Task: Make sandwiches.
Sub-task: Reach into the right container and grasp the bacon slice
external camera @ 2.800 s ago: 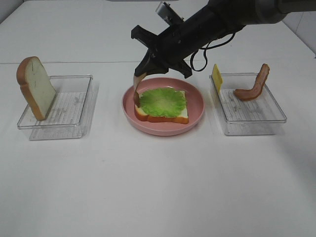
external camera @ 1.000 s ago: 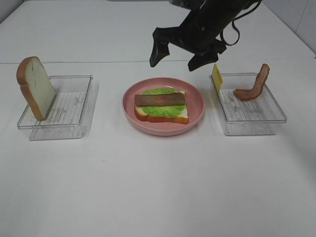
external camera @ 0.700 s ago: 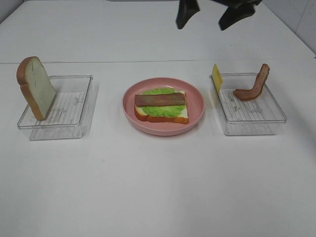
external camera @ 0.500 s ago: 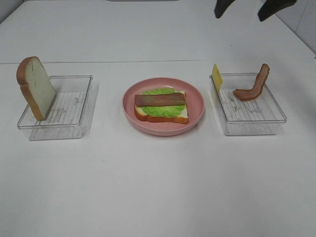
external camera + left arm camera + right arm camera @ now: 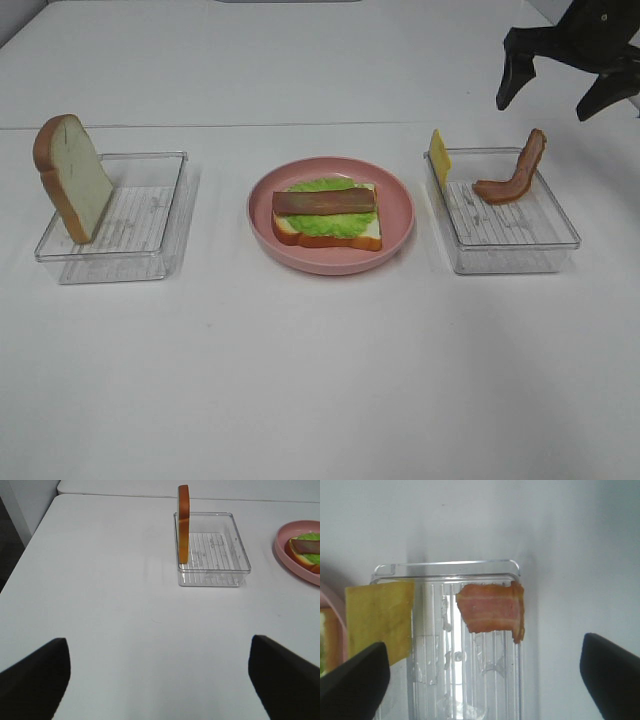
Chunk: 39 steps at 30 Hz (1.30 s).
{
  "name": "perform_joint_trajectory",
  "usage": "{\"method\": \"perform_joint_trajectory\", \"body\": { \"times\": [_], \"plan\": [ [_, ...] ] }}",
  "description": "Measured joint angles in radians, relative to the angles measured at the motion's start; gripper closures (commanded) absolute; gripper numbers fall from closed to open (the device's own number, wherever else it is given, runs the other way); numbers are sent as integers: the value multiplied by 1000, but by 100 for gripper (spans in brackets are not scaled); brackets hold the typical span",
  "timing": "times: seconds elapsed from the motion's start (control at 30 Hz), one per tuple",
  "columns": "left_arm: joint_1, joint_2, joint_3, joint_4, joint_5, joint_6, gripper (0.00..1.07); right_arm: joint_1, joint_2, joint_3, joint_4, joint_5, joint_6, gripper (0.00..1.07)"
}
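Note:
On the pink plate [image 5: 262, 225] lies a bread slice [image 5: 330, 236] with a green lettuce leaf [image 5: 328, 223] and one brown bacon strip [image 5: 324, 201] on top. A second bread slice [image 5: 72, 176] leans on the left clear tray [image 5: 150, 222], seen too in the left wrist view [image 5: 183, 524]. The right tray [image 5: 520, 240] holds a yellow cheese square [image 5: 439, 157] and another bacon strip [image 5: 514, 173]; both show in the right wrist view, cheese [image 5: 380, 620] and bacon [image 5: 491, 612]. My right gripper [image 5: 566, 85] is open and empty above and behind that tray. My left gripper [image 5: 160, 680] is open, far from everything.
The white table [image 5: 320, 380] has a seam line across its back part. The left tray also shows in the left wrist view [image 5: 212, 570], with the plate's edge [image 5: 280, 547] beside it.
My right gripper let the bacon strip go onto the lettuce, rose open, and swung right, now hanging over the right tray. The left arm has not moved.

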Motion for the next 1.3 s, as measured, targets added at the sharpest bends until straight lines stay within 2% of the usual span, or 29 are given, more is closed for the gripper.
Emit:
{"method": "perform_joint_trajectory", "body": {
  "times": [0.63, 0.77, 0.83, 0.87, 0.9, 0.93, 0.97, 1.0, 1.07, 1.3],
  "plan": [
    [0, 0, 0, 0, 0, 0, 18, -9, 120, 0, 0, -84, -10, 10],
    [0, 0, 0, 0, 0, 0, 18, -9, 123, 0, 0, -82, -10, 16],
    [0, 0, 0, 0, 0, 0, 18, -9, 123, 0, 0, -80, -11, 24],
    [0, 0, 0, 0, 0, 0, 18, -9, 123, 0, 0, -80, -11, 32],
    [0, 0, 0, 0, 0, 0, 18, -9, 123, 0, 0, -80, -11, 32],
    [0, 0, 0, 0, 0, 0, 18, -9, 123, 0, 0, -80, -11, 37],
    [0, 0, 0, 0, 0, 0, 18, -9, 123, 0, 0, -80, -11, 46],
    [0, 0, 0, 0, 0, 0, 18, -9, 123, 0, 0, -80, -11, 46],
    [0, 0, 0, 0, 0, 0, 18, -9, 123, 0, 0, -80, -11, 54],
    [0, 0, 0, 0, 0, 0, 18, -9, 123, 0, -4, -80, -13, 57]
  ]
}}
